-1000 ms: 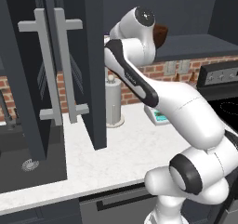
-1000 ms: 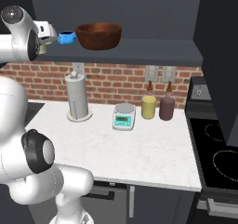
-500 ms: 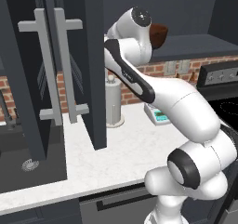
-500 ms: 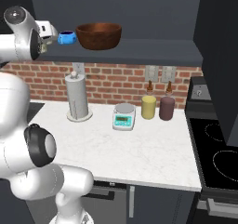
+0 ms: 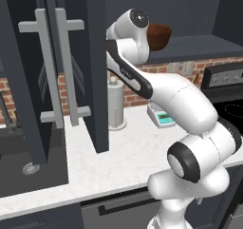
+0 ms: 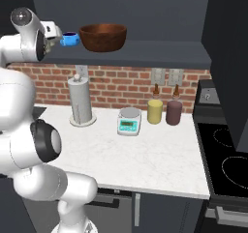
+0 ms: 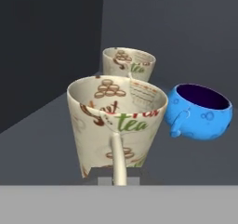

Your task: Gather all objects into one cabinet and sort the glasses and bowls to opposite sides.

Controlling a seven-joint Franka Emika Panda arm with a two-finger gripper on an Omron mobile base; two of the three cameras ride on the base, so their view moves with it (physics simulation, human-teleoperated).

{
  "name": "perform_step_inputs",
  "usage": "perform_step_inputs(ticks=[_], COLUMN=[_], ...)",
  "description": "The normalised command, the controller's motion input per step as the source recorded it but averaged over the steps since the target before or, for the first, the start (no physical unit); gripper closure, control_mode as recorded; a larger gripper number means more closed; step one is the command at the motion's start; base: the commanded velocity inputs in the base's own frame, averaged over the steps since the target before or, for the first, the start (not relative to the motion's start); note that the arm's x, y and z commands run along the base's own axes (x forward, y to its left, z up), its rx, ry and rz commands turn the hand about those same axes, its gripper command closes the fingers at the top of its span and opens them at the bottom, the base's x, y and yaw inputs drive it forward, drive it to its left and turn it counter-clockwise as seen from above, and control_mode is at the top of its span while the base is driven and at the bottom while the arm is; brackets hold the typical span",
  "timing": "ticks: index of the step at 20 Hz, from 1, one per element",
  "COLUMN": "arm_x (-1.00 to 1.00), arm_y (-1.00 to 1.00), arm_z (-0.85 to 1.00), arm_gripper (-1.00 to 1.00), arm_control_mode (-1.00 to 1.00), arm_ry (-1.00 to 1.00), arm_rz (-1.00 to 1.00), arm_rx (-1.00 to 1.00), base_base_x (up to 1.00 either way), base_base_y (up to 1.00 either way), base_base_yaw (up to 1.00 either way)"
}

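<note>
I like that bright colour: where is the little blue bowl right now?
The blue bowl sits up on the cabinet shelf, just left of the big wooden bowl; in the hand view it is right of two cream cups.

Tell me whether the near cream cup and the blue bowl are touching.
Cannot tell. In the hand view the near cup overlaps the blue bowl with its right rim, so no gap or contact shows plainly. The right base view is too small to settle it.

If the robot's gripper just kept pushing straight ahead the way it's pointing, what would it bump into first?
Judging from the hand view, the near cream cup, right in front of the gripper with its handle at the fingers. A second cup stands behind it, the blue bowl to one side. Depth is hard to judge.
</note>
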Motion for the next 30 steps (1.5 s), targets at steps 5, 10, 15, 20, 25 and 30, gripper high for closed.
perform_step_inputs(ticks=[5, 10, 15, 20, 25, 30], arm_x=[0.35, 0.15, 0.01, 0.00, 0.00, 0.00], arm_y=[0.12, 0.04, 0.05, 0.00, 0.00, 0.01], arm_z=[-0.02, 0.00, -0.10, -0.25, -0.10, 0.00], arm_gripper=[1.00, 1.00, 1.00, 1.00, 1.00, -1.00], arm_control_mode=[-1.00, -1.00, -1.00, -1.00, -1.00, -1.00], arm_ry=[0.00, 0.00, 0.00, 0.00, 0.00, 0.00], arm_rz=[0.00, 0.00, 0.00, 0.00, 0.00, 0.00], arm_rx=[0.00, 0.00, 0.00, 0.00, 0.00, 0.00], base_base_x=[0.00, 0.00, 0.00, 0.00, 0.00, 0.00], base_base_y=[0.00, 0.00, 0.00, 0.00, 0.00, 0.00], base_base_yaw=[0.00, 0.00, 0.00, 0.00, 0.00, 0.00])
